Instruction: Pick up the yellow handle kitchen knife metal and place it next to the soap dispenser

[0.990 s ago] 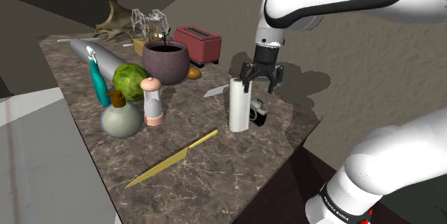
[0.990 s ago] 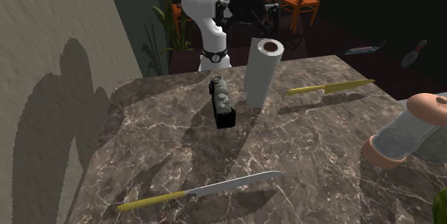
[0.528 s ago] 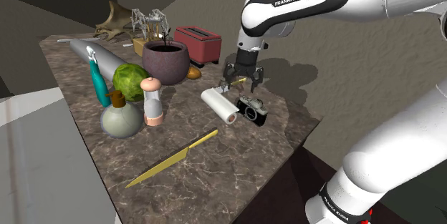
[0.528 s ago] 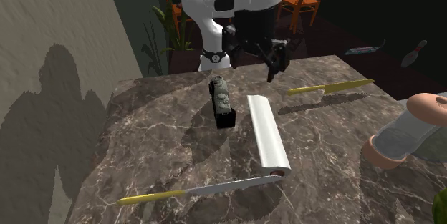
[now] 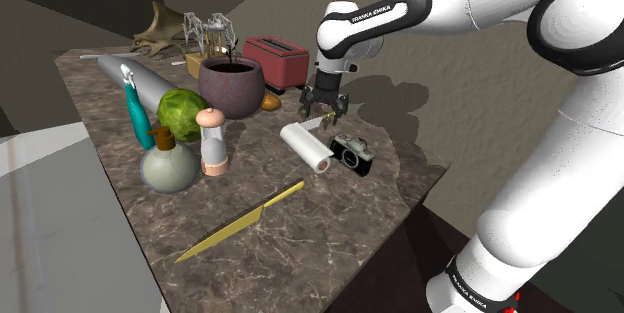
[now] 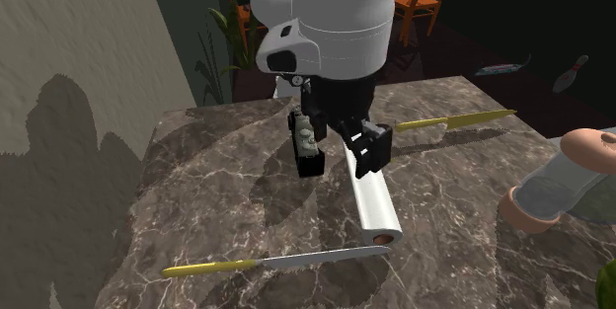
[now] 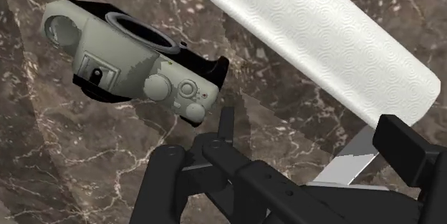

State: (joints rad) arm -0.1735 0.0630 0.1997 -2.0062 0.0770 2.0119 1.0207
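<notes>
The knife (image 6: 286, 258) has a yellow handle and a grey metal blade. It lies flat on the marble table, its blade tip touching the end of a fallen paper towel roll (image 6: 370, 193). In the shoulder view its blade (image 5: 306, 124) peeks out behind the roll (image 5: 305, 147). My gripper (image 5: 322, 111) hovers open just above that blade end. In the wrist view the blade (image 7: 351, 162) lies between the spread fingers, untouched. The soap dispenser (image 5: 168, 164), a round grey-green bottle with a brown pump, stands toward the shoulder view's left.
A camera (image 5: 352, 153) lies beside the roll, under the hand. An all-yellow knife (image 5: 240, 223) lies near the front edge. A pink-capped shaker (image 5: 211, 141), teal spray bottle (image 5: 135, 111), cabbage (image 5: 182, 111), dark pot (image 5: 231, 85) and red toaster (image 5: 277, 61) crowd the back.
The paper towel roll has toppled from upright onto its side. My gripper has dropped lower and moved to the shoulder view's left, from above the roll to above the knife's blade.
</notes>
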